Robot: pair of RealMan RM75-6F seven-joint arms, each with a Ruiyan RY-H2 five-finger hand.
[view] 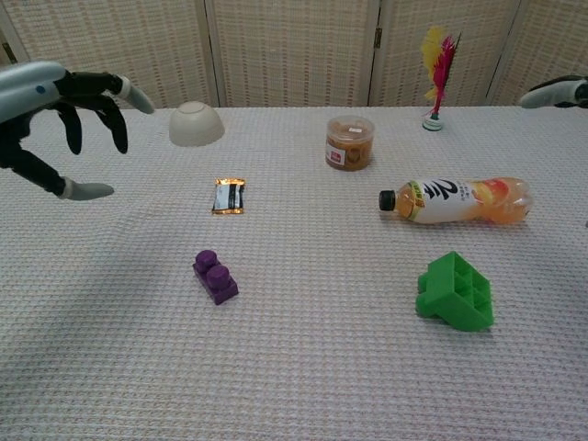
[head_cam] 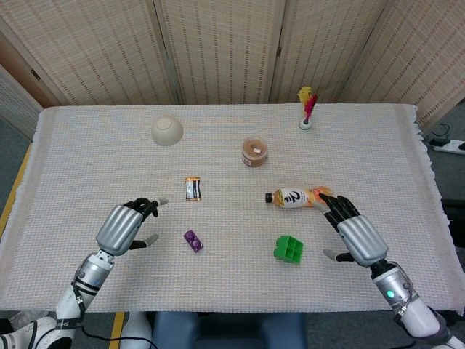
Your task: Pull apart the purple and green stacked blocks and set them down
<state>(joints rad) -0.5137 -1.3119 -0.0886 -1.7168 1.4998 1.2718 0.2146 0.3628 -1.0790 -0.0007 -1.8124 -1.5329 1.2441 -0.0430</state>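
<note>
The purple block [view: 216, 277] lies lower left on the counter [view: 303, 367], the green block [view: 456, 292] lower right, well apart. The left hand [head_cam: 125, 226] and right hand [head_cam: 354, 234] hover, fingers spread, holding nothing.

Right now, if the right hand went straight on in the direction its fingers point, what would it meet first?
Probably the bottle: the right hand has its fingers spread toward it in the head view. Its height above the table is unclear, so it might pass over.
</note>
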